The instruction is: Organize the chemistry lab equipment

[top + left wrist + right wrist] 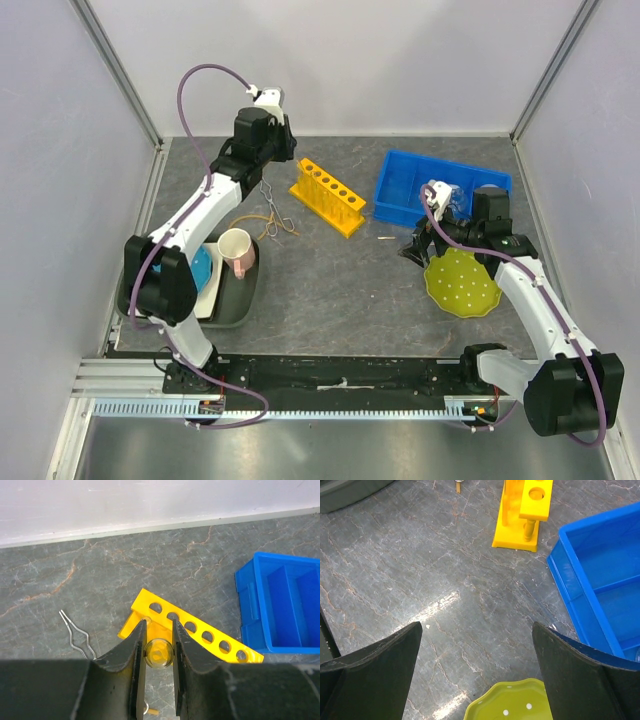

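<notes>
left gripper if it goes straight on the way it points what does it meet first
Most likely the back wall, which lies past the tips of the left gripper, shut on a clear glass piece. Depth is hard to judge.

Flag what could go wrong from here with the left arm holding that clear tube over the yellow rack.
1. The clear tube pinched in the left gripper seems to sit over the end of the yellow rack, not squarely over a hole; lowering now could jam it on the top and slip or crack it.
2. The metal tongs lie close beside the rack; a sideways correction might knock them.
</notes>
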Robot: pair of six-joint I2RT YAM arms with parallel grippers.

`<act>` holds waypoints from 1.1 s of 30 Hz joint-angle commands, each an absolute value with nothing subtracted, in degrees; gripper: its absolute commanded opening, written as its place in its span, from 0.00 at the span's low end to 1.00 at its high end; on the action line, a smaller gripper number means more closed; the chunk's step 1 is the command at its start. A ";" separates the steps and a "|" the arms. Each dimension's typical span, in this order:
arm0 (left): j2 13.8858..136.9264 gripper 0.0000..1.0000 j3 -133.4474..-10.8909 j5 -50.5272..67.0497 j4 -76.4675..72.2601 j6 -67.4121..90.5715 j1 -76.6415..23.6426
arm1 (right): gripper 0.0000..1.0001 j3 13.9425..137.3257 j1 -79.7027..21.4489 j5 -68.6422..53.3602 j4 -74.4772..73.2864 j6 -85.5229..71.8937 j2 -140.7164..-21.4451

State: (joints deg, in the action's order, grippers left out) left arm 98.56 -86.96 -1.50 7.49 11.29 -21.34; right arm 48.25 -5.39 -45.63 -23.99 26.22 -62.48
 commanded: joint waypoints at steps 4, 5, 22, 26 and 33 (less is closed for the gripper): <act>101.95 0.03 -93.69 -2.11 8.88 7.56 -21.09 | 0.98 48.43 -5.19 -47.20 -22.33 26.72 -61.44; 102.13 0.03 -94.13 -2.20 9.05 7.38 -21.09 | 0.98 48.43 -5.19 -47.11 -22.41 26.72 -61.44; 106.87 0.03 -96.77 -0.35 11.69 6.86 -21.09 | 0.98 48.25 -5.01 -47.02 -22.32 27.07 -62.22; 107.40 0.03 -97.21 -0.26 11.95 7.03 -21.09 | 0.98 48.25 -5.10 -47.02 -22.33 27.16 -62.31; 110.03 0.04 -98.70 1.67 13.88 5.98 -21.18 | 0.98 48.16 -5.10 -47.02 -22.33 27.25 -62.49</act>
State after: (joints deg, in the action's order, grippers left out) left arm 108.03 -95.42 0.36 13.32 8.86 -21.34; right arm 48.25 -5.37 -45.60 -23.99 26.41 -62.54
